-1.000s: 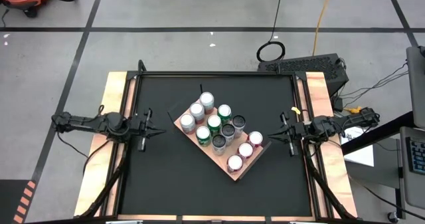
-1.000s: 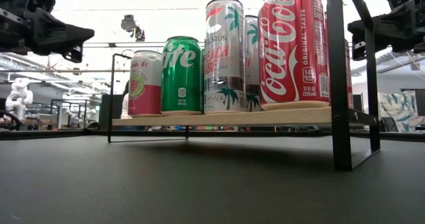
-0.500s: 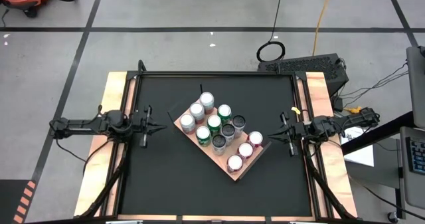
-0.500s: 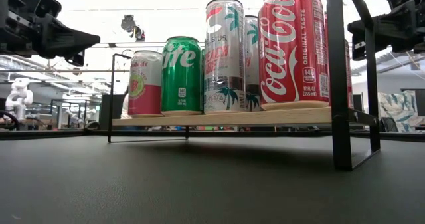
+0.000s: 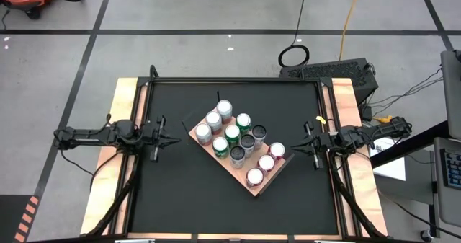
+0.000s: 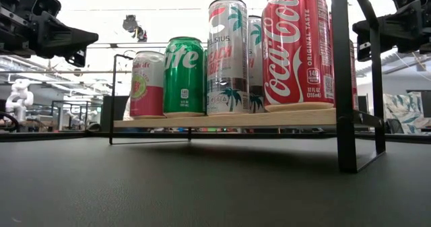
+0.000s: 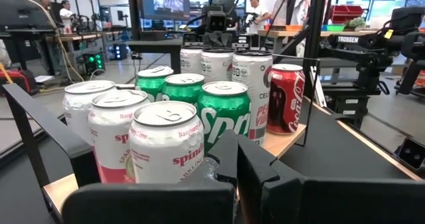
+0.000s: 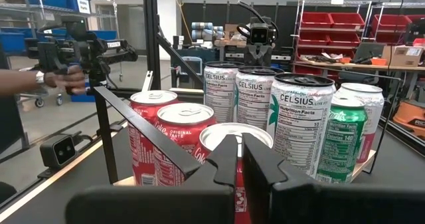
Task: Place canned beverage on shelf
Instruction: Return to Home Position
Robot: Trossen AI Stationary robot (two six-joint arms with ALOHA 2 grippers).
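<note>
The shelf [image 6: 222,120] sits mid-bench [image 5: 180,192], its long axis running from far left to near right, with the cans [image 5: 232,133] upright on it. Your left end effector [image 5: 171,140] hangs left of the shelf's left corner, fingers narrow and empty. Your right end effector [image 5: 294,148], equally narrow and empty, is nearer, just beside the right corner. Both point inward at the shelf, so homing likely means drawing each arm outward, away from the cans.

Both arms reach inward, left gripper [image 5: 173,140] and right gripper [image 5: 293,148] closed
</note>
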